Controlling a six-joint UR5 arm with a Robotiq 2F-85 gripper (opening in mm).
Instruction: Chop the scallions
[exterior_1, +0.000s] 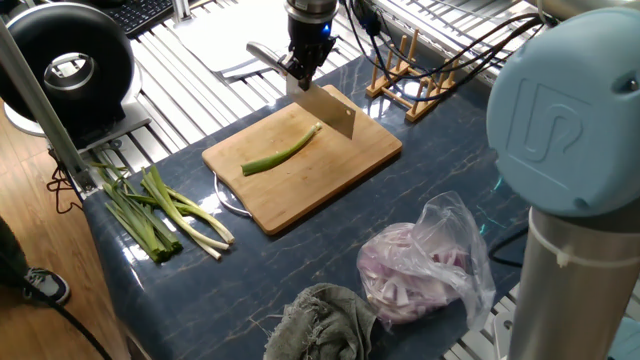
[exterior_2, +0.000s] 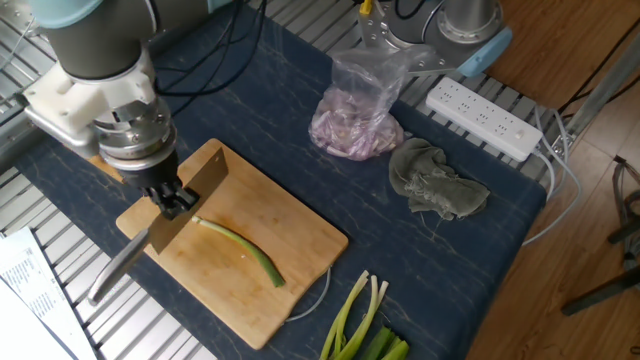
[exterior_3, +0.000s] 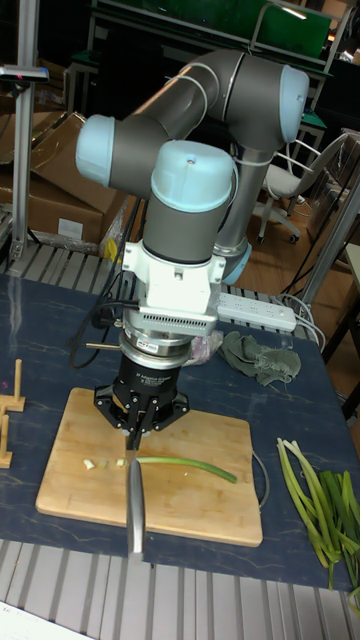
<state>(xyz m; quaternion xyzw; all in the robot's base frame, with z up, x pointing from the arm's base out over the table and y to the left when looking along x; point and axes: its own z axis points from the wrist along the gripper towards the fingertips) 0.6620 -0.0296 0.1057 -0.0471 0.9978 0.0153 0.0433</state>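
Observation:
One scallion stalk lies curved across the wooden cutting board, also seen from the other side as the stalk and from the front as the stalk. A few small cut bits rest near its pale end. My gripper is shut on a knife; the blade hangs just above the stalk's pale end. The knife handle points toward the board's front edge. A bundle of whole scallions lies on the table beside the board.
A plastic bag of pink onion slices and a crumpled grey cloth lie near the board. A wooden rack stands behind it. A white power strip sits at the table edge. A black round device is at the far left.

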